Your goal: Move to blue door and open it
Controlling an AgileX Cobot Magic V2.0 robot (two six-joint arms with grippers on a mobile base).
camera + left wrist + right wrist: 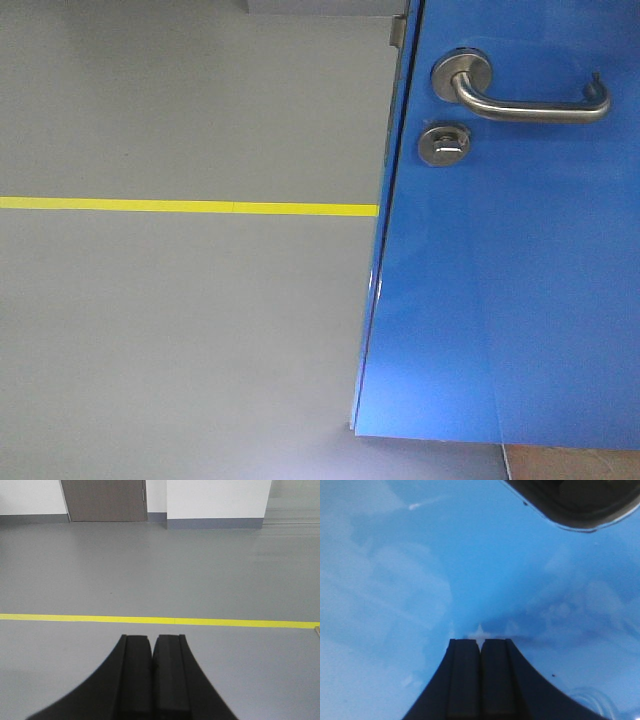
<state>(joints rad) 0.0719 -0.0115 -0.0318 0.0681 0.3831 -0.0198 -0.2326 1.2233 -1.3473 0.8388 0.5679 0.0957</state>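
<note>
Right gripper [480,641]: fingers pressed together, nothing between them, tips pointed straight at the blue door [420,570]. The glossy panel fills the right wrist view; whether the tips touch it I cannot tell, though a pale glint sits right at them. A dark rounded shape [570,502] shows at the top right of that view, too blurred to identify.

Left gripper [151,639]: also closed and empty, held low and level, aimed out across open grey floor [160,570]. Beyond its tips a yellow line [160,620] crosses the floor from side to side. Farther back stand a white wall [215,500] with a grey skirting and a grey-brown door [105,500].

Front view shows neither arm. It gives what the wrist views do not: the door [520,280] takes up the right half of the frame, its left edge free and standing off from the floor behind. The silver lever [535,105] sits at upper right on a round rose, lying level and pointing right. The thumb-turn [443,146] is just beneath the rose. The yellow line [190,206] runs in from the left and stops behind the door's edge.
</note>
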